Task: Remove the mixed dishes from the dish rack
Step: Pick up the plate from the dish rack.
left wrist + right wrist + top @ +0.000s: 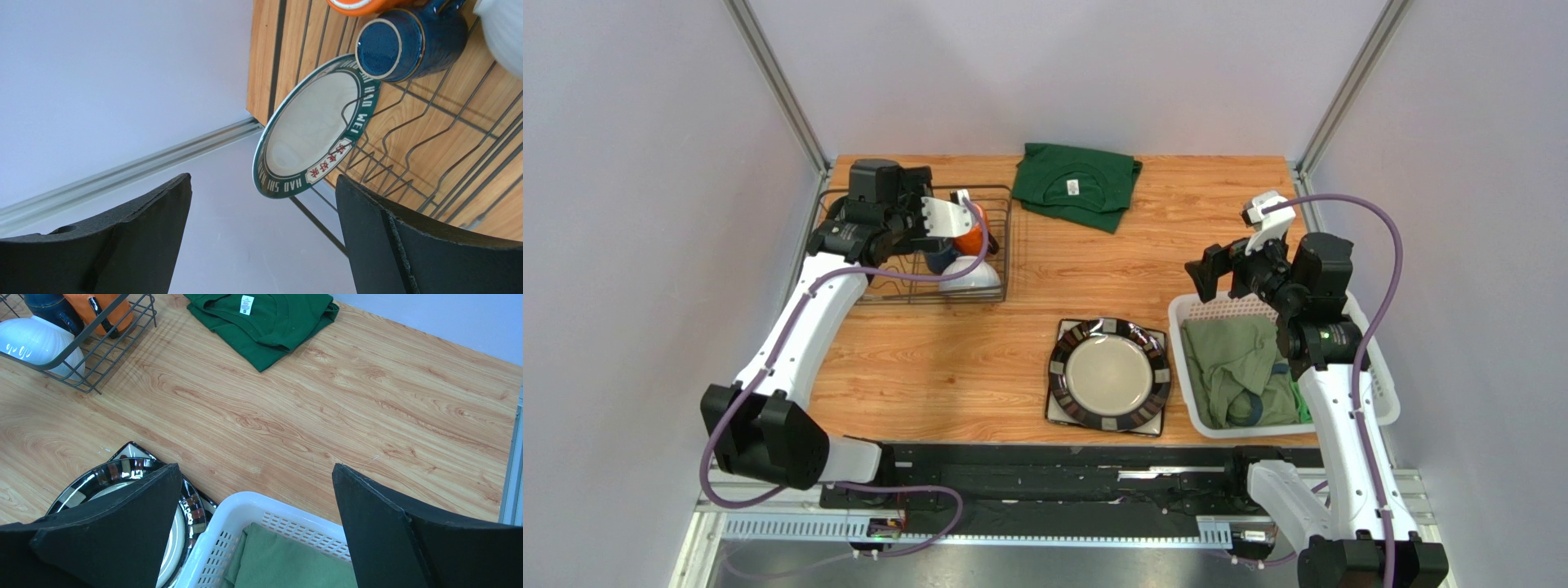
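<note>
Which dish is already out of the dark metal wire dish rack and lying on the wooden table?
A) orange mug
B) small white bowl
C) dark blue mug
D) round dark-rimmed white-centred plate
D: the round dark-rimmed white-centred plate lies flat on the wooden table, while the orange mug, dark blue mug and small white bowl sit inside the dark metal wire dish rack.

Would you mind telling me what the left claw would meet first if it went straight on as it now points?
Most likely the green-rimmed round plate standing on edge in the dish rack: it lies dead ahead of the open left claw. How near it is I cannot tell.
</note>
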